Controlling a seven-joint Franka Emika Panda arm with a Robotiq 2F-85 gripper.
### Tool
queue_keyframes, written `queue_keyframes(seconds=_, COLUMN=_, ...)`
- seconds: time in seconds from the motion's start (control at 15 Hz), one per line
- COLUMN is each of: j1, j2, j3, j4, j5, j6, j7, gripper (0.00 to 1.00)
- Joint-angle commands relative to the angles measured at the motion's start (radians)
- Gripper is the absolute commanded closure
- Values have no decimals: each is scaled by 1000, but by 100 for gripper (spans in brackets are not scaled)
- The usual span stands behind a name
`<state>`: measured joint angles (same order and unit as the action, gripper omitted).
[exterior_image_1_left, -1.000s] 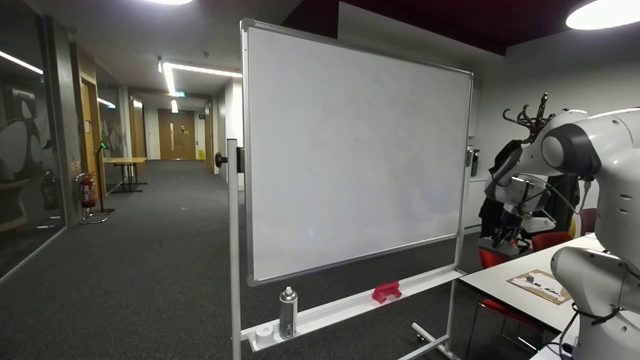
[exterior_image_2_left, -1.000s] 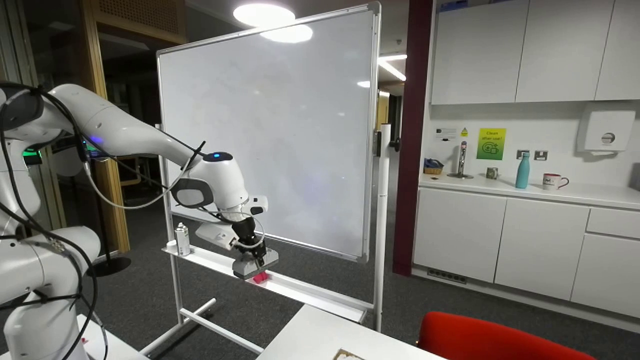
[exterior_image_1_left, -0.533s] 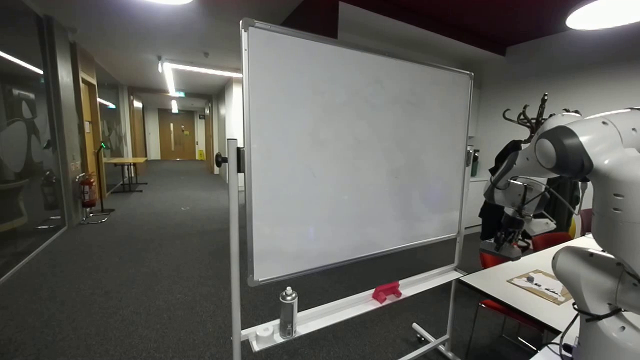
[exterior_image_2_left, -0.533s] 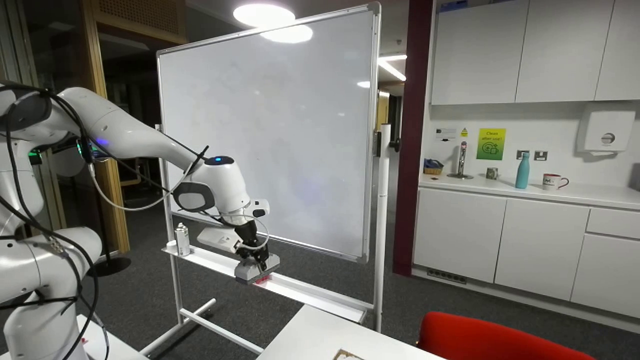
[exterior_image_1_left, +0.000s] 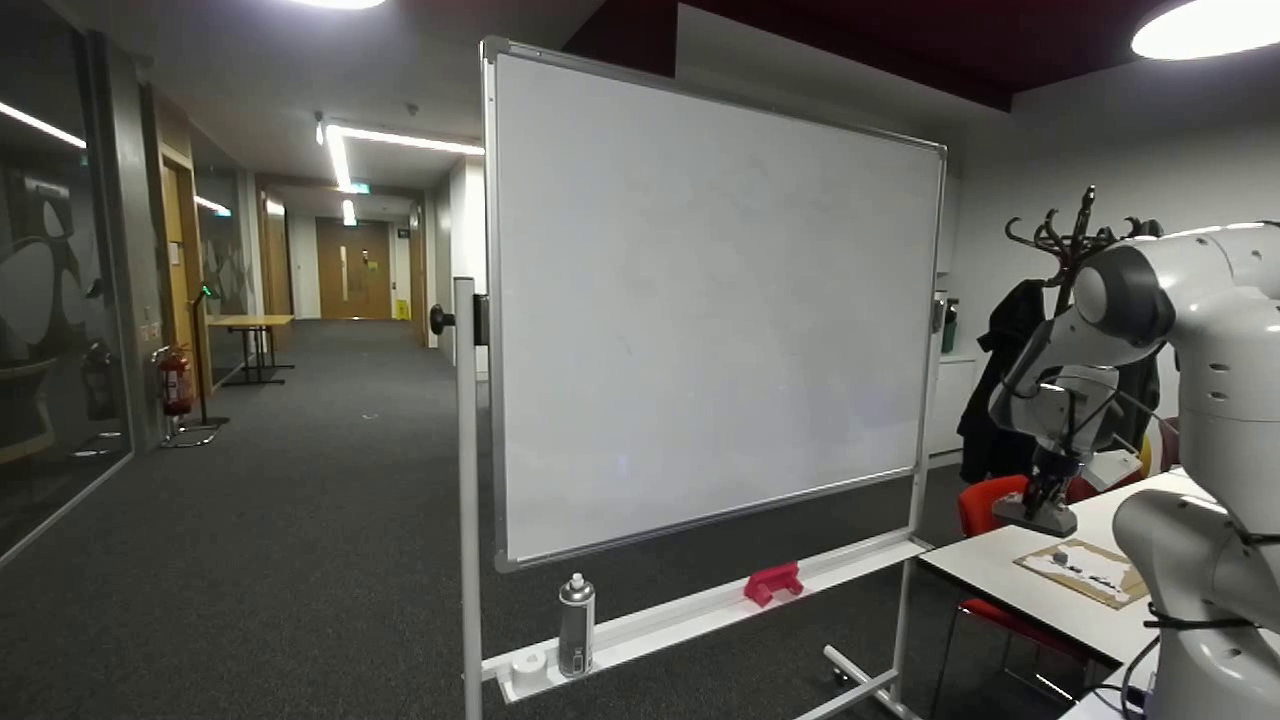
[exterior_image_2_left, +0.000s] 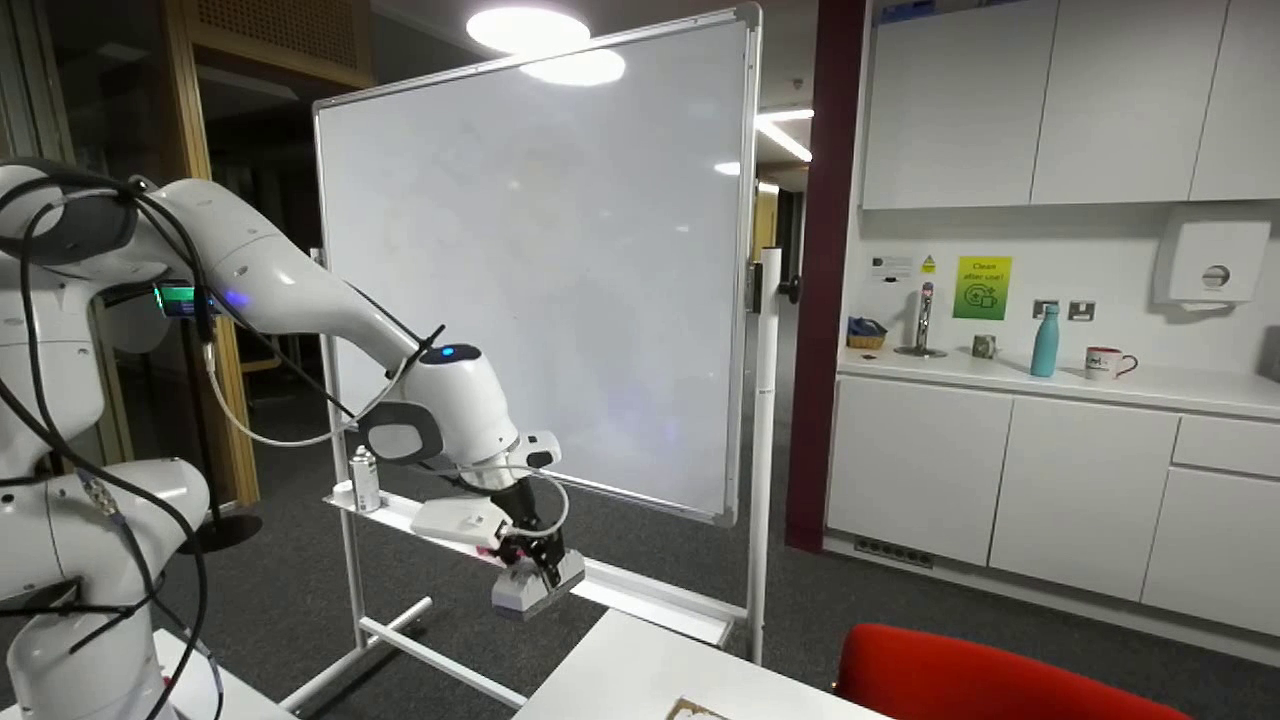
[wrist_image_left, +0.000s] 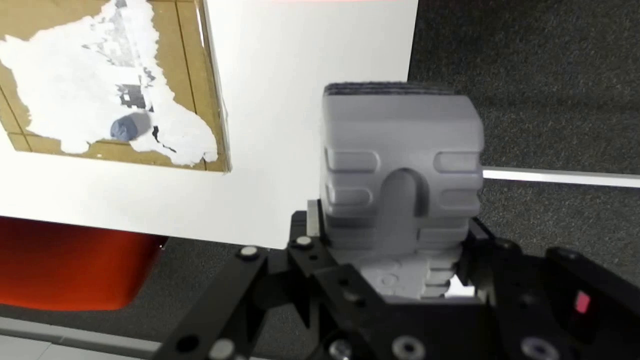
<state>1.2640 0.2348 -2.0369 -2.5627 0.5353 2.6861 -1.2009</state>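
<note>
My gripper (wrist_image_left: 395, 227) is clamped partway closed on grey eraser (wrist_image_left: 402, 125): grasp done, not set down. Wrist-view 10 o'clock: brown board (wrist_image_left: 194, 95).

Matt plastic eraser (wrist_image_left: 400, 150), glossy whiteboard (exterior_image_2_left: 545, 265)

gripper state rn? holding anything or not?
Gripper: closed, holding the grey eraser, one finger on each side of it.
</note>
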Motion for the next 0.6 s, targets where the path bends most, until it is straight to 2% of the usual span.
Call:
queue_keyframes(seconds=0.0, j1=-93, j2=-148, j3=64, j4=31, j5=-59, j6=51, j7=-5, gripper=65)
queue_keyframes(seconds=0.07, j1=-63, j2=-61, j3=50, j4=5, j5=-21, j6=19, j7=2, gripper=40)
queue_keyframes(seconds=0.27, j1=-78, j2=-125, j3=53, j4=15, j5=-42, j6=22, j7=2, gripper=40)
queue_keyframes(seconds=0.47, j1=-78, j2=-135, j3=53, j4=22, j5=-43, j6=22, j7=2, gripper=40)
queue_keyframes(seconds=0.53, j1=-78, j2=-135, j3=53, j4=22, j5=-43, j6=22, j7=2, gripper=65)
